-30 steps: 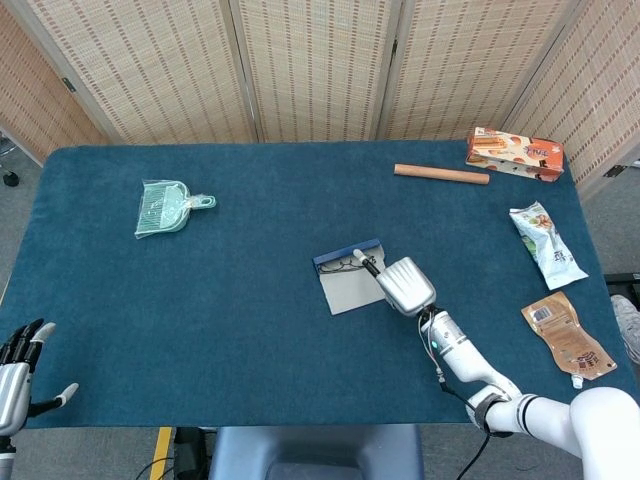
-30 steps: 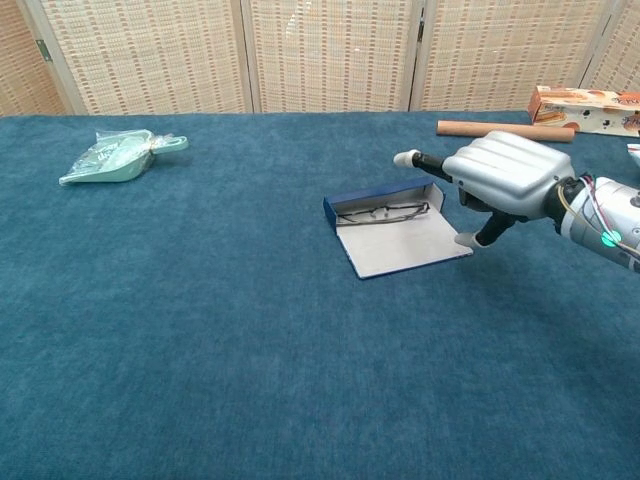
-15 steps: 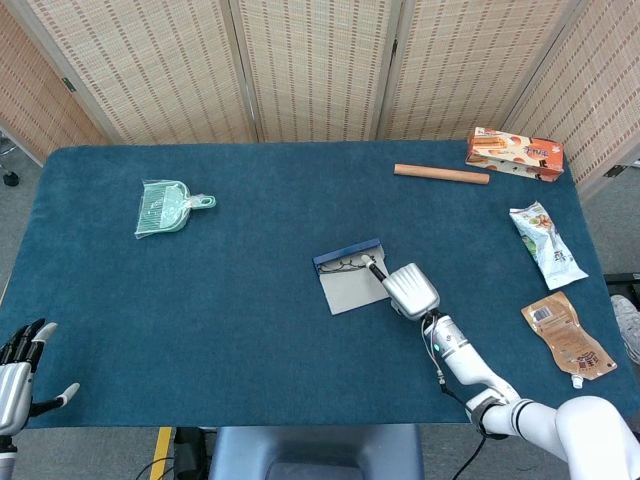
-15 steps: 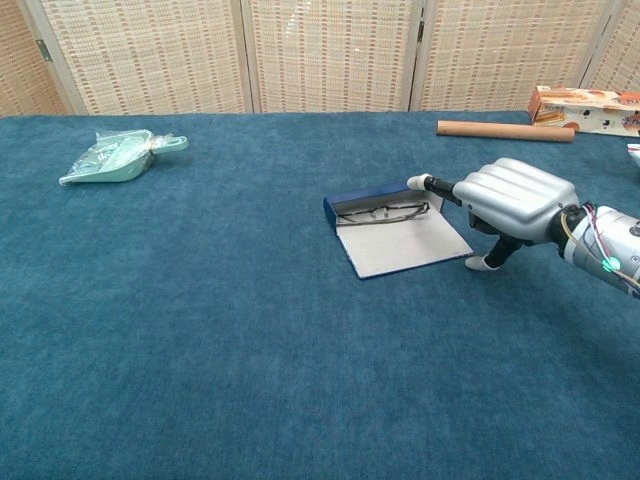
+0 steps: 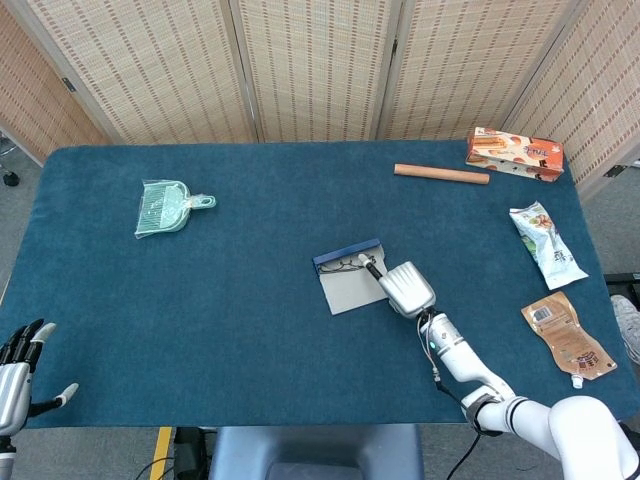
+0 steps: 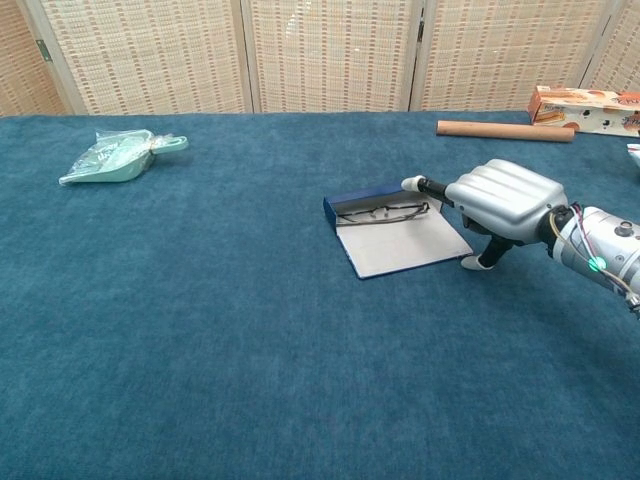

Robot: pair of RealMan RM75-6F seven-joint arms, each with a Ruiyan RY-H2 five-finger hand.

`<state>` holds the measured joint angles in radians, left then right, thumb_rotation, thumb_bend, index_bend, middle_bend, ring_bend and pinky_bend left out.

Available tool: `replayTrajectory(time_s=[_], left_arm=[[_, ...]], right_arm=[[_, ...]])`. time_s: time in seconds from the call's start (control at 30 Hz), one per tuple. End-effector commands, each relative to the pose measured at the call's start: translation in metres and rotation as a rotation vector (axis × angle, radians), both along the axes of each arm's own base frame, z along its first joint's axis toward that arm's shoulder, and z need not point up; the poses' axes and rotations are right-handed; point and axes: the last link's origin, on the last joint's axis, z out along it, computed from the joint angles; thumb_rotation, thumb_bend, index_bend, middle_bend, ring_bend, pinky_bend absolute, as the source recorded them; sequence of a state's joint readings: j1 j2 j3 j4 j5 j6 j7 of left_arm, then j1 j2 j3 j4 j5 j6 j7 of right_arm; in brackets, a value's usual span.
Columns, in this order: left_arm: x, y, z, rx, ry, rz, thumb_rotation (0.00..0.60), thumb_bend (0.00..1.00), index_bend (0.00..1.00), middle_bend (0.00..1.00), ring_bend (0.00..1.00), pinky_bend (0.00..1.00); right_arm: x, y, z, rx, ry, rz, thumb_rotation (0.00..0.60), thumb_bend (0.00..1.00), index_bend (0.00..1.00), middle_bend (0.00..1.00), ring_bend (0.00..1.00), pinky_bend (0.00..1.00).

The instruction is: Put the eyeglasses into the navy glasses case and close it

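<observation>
Navy case [image 6: 400, 232] open — eyeglasses [image 6: 384, 211] inside

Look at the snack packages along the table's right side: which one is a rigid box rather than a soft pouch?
The orange snack box at the far right corner, just right of the wooden roller. The white pouch and brown pouch nearer the robot are soft bags.

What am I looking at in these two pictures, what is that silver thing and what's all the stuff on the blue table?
Both pictures come from the robot's own cameras: one looks down from its head, the other forward from its chest. The silver thing is its right hand, a mechanical hand on an arm, holding nothing, by the right end of the open navy glasses case. The eyeglasses already lie inside; the lid lies flat on the table. The left hand waits open at the near left corner. Also there: a green dustpan, a wooden stick, a snack box and two snack bags.
</observation>
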<state>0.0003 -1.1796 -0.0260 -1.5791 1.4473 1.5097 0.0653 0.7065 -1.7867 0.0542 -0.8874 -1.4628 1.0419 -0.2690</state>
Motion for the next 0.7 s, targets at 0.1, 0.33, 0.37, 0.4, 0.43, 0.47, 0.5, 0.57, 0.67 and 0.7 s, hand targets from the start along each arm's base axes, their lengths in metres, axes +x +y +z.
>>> replayTrajectory(time_s=[0.1,0.33,0.37,0.4,0.43,0.47,0.5,0.57,0.67,0.7], left_arm=[[0.000,0.000,0.000,0.000,0.001,0.000,0.600,0.19,0.15,0.10,0.10,0.20],[-0.001,0.000,0.001,0.001,0.003,0.002,0.600,0.19,0.15,0.10,0.10,0.20],[-0.001,-0.001,0.001,0.001,0.003,0.002,0.600,0.19,0.15,0.10,0.10,0.20],[-0.001,-0.001,0.001,0.001,0.004,0.003,0.600,0.19,0.15,0.10,0.10,0.20],[-0.001,-0.001,0.001,0.001,0.004,0.004,0.600,0.19,0.15,0.10,0.10,0.20],[-0.002,-0.001,0.001,0.001,0.003,0.006,0.600,0.19,0.15,0.10,0.10,0.20],[-0.002,-0.001,0.001,0.002,0.003,0.007,0.600,0.19,0.15,0.10,0.10,0.20],[-0.002,-0.001,0.001,0.002,0.003,0.007,0.600,0.19,0.15,0.10,0.10,0.20],[-0.003,-0.001,0.001,0.003,0.003,0.008,0.600,0.19,0.15,0.10,0.10,0.20],[-0.003,-0.001,0.001,0.002,0.004,0.009,0.600,0.19,0.15,0.10,0.10,0.20]], right_arm=[[0.002,0.000,-0.001,-0.006,-0.005,0.012,0.600,0.20,0.06,1.00,1.00,0.97],[0.007,-0.006,0.002,-0.013,-0.025,0.018,0.600,0.25,0.09,1.00,1.00,0.97],[0.008,-0.006,0.002,-0.013,-0.023,0.022,0.600,0.26,0.09,1.00,1.00,0.97],[0.009,-0.007,0.002,-0.012,-0.022,0.025,0.600,0.26,0.09,1.00,1.00,0.97],[0.010,-0.007,0.002,-0.012,-0.021,0.029,0.600,0.26,0.09,1.00,1.00,0.97],[0.011,-0.008,0.003,-0.013,-0.020,0.032,0.600,0.26,0.09,1.00,1.00,0.97],[0.012,-0.008,0.003,-0.013,-0.021,0.033,0.600,0.26,0.10,1.00,1.00,0.97],[0.015,-0.010,0.004,-0.017,-0.030,0.035,0.600,0.26,0.10,1.00,1.00,0.97],[0.021,-0.013,0.005,-0.022,-0.044,0.042,0.600,0.27,0.12,1.00,1.00,0.97],[0.022,-0.013,0.005,-0.022,-0.047,0.046,0.600,0.28,0.13,1.00,1.00,0.97]])
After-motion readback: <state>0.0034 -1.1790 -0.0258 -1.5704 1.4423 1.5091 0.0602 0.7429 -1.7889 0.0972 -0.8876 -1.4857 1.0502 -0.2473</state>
